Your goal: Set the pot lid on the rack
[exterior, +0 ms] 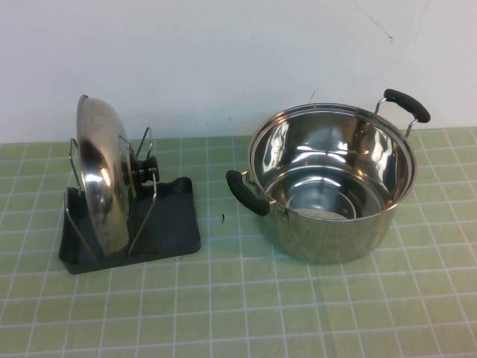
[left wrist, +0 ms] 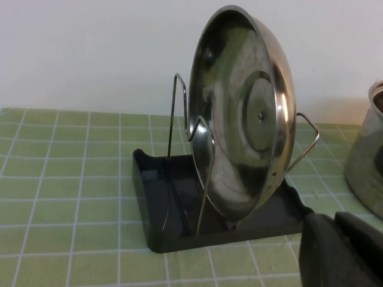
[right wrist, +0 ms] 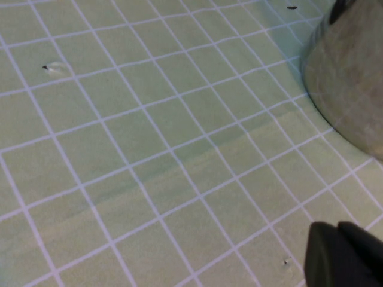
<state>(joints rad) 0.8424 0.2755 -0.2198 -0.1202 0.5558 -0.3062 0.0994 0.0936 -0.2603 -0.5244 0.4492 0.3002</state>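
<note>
The shiny steel pot lid (exterior: 103,175) stands on edge in the wire uprights of the dark plastic rack (exterior: 175,227), its black knob (exterior: 147,168) facing the pot. In the left wrist view the lid (left wrist: 239,113) shows its hollow underside, held in the rack (left wrist: 167,209). My left gripper (left wrist: 338,224) is shut and empty, low over the table a little apart from the rack. My right gripper (right wrist: 338,230) is shut and empty above bare tablecloth near the pot. Neither gripper shows in the high view.
A deep steel pot (exterior: 328,186) with two black handles stands right of the rack; its wall shows in the right wrist view (right wrist: 350,78) and the left wrist view (left wrist: 368,161). A green checked cloth (exterior: 238,313) covers the table. A white wall stands behind.
</note>
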